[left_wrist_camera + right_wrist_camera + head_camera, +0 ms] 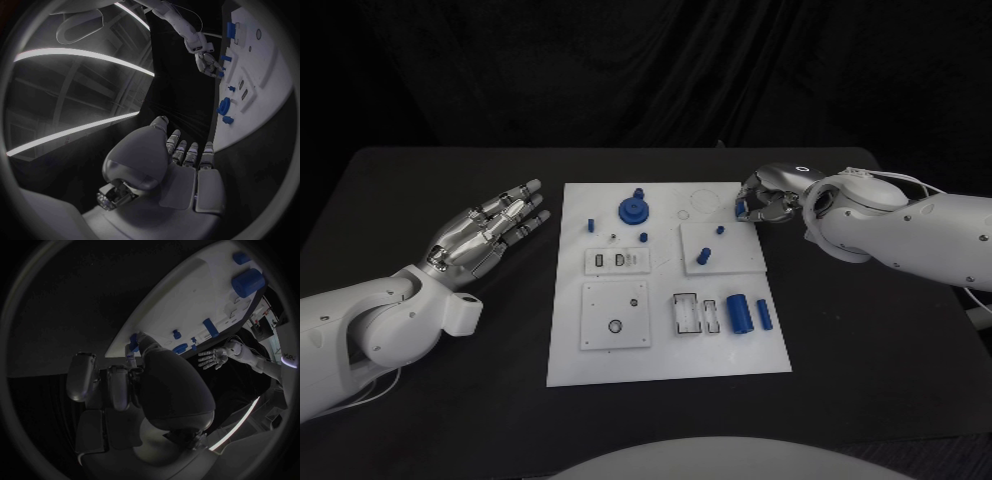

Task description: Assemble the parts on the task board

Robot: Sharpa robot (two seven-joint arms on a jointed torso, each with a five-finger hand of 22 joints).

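- Watching remotely, I saw my left hand (492, 231) beside the flat white task board (668, 360), fingers spread, holding nothing.
- My right hand (764, 200) pinched a small blue part (133, 346) at the board's far corner.

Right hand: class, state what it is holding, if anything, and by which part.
The right hand sits at the task board's far right corner, with a small blue part at its fingertips; the hold itself cannot be told.

White arms (387, 320), silver hands (488, 232), perhaps thin cables.
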